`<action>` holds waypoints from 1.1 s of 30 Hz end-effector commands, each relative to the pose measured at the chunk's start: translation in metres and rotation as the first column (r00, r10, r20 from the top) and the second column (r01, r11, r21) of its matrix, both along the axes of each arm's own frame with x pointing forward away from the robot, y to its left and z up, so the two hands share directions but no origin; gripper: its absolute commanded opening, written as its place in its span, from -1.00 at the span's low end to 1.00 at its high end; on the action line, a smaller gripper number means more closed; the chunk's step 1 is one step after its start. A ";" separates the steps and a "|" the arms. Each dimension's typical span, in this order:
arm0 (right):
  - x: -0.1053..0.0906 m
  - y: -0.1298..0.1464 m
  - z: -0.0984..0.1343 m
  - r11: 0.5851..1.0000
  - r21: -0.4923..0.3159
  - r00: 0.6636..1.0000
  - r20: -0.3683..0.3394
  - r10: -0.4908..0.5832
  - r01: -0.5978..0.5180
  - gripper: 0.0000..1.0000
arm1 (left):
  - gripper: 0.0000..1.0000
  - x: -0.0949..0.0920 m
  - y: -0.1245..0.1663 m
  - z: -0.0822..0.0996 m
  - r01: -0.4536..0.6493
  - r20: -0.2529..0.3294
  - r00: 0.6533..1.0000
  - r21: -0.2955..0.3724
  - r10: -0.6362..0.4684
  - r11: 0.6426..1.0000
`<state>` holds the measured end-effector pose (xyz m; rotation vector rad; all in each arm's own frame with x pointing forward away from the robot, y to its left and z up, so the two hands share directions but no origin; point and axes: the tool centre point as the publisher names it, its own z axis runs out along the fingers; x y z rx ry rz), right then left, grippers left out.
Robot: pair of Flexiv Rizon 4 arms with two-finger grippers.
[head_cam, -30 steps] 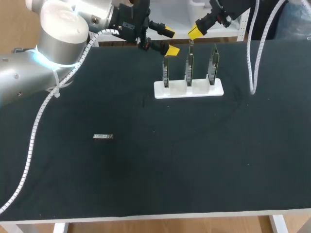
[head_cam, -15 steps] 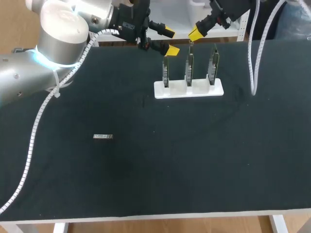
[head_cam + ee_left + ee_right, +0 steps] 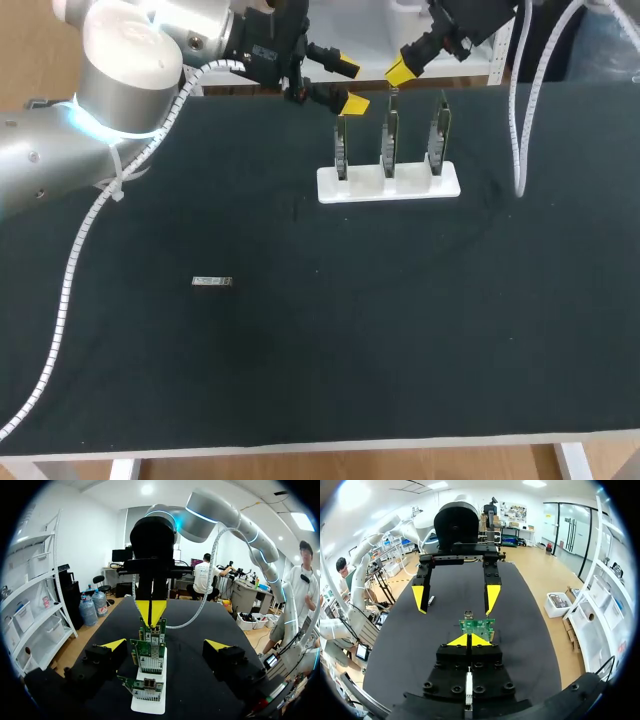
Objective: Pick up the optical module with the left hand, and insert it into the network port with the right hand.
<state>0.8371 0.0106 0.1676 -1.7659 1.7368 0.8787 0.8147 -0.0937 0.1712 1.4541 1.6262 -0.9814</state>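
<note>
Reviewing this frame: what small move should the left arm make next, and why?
Probably swing the left pincer away from the rack toward the module: the pincer is open and empty beside the rack, while the module lies alone on the table.

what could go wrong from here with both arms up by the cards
1. The left gripper, open, and the right gripper, shut, both hang close to the upright cards in the white holder; a careless move could knock a card or the other gripper.
2. The optical module lies small and flat on the table, far from the left gripper; a grasp there may well slip.
</note>
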 end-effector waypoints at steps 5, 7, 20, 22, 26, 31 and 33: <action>0.008 0.001 -0.007 0.900 0.108 0.810 -0.400 0.429 -0.423 -1.00 | 1.00 0.001 -0.001 0.001 0.001 -0.003 1.000 0.005 -0.001 1.000; 0.008 0.001 -0.008 0.900 0.111 0.808 -0.404 0.429 -0.422 -1.00 | 1.00 0.001 -0.001 0.001 0.001 -0.003 1.000 0.005 -0.001 1.000; 0.008 0.002 -0.012 0.900 0.111 0.801 -0.420 0.427 -0.422 -1.00 | 1.00 0.001 -0.001 0.001 0.001 -0.003 1.000 0.005 -0.001 1.000; 0.007 0.002 -0.013 0.900 0.110 0.801 -0.421 0.426 -0.421 -1.00 | 1.00 0.001 -0.001 0.001 0.001 -0.003 1.000 0.005 -0.001 1.000; 0.007 0.002 -0.014 0.900 0.110 0.799 -0.424 0.426 -0.422 -1.00 | 1.00 0.001 -0.001 0.001 0.001 -0.003 1.000 0.005 -0.001 1.000; 0.007 0.002 -0.016 0.900 0.109 0.797 -0.430 0.425 -0.421 -1.00 | 1.00 0.001 -0.001 0.001 0.001 -0.003 1.000 0.005 -0.001 1.000; 0.006 0.001 -0.017 0.900 0.108 0.796 -0.432 0.424 -0.421 -1.00 | 1.00 0.001 -0.001 0.001 0.001 -0.003 1.000 0.005 -0.001 1.000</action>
